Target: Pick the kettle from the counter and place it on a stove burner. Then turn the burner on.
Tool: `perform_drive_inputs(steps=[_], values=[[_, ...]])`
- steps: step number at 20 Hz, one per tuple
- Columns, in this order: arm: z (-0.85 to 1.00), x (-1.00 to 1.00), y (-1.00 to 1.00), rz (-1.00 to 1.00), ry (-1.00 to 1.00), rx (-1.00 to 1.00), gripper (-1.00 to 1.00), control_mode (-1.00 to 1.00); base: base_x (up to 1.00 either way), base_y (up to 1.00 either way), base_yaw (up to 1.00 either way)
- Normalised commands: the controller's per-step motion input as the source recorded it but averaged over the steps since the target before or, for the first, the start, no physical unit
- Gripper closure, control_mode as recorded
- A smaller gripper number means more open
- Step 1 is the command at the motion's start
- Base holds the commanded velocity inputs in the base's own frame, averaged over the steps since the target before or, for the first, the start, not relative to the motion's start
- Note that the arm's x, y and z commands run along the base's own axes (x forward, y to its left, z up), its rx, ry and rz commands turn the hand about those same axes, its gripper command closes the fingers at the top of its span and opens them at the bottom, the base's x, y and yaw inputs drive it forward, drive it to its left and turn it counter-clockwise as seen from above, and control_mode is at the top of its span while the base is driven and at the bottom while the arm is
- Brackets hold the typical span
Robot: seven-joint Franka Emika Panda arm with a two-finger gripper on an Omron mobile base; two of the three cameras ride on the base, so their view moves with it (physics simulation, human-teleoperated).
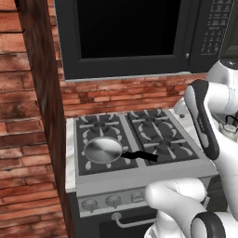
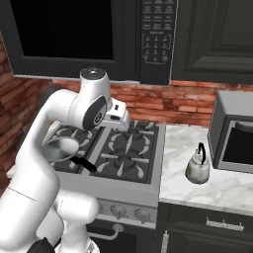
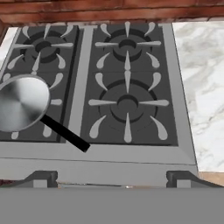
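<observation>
Hand view: my gripper [image 3: 111, 177] hangs over the stove [image 3: 131, 153], looking down on it; fingertips [image 3: 41, 178] sit far apart at the bottom edge, jaws wide and holding nothing.
Kettle [image 2: 198, 168]: upright on the counter [image 2: 222, 185] right of the stove, well apart from me.
Stove burner [image 3: 127, 105]: front right one, bare under its grate.
Frying pan [image 3: 22, 103]: on the front left burner (black handle pointing toward the stove's front edge).
Knobs [image 2: 116, 210]: along the stove's front panel.
</observation>
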Motion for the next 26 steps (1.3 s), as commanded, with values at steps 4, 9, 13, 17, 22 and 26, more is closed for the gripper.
perform_drive_inputs(steps=[4, 9, 13, 17, 22, 26], values=[[-0.01, -0.08, -0.39, 0.0, 0.0, 0.0, -1.0, -1.0, 0.0, 0.0, 0.0], [0.0, -0.13, -0.24, 0.0, 0.0, 0.0, -1.0, -1.0, 0.0, 0.0, 0.0], [0.0, -0.01, -0.17, 0.0, 0.0, 0.0, -1.0, -1.0, 0.0, 0.0, 0.0], [-0.02, 0.0, -0.27, 0.0, 0.0, 0.0, -1.0, -1.0, 0.0, 0.0, 0.0], [-0.11, 0.0, -0.44, 0.0, 0.0, 0.0, -1.0, -1.0, 0.0, 0.0, 0.0], [-0.17, 0.0, -0.51, 0.0, 0.0, 0.0, -1.0, -1.0, 0.0, 0.0, 0.0]])
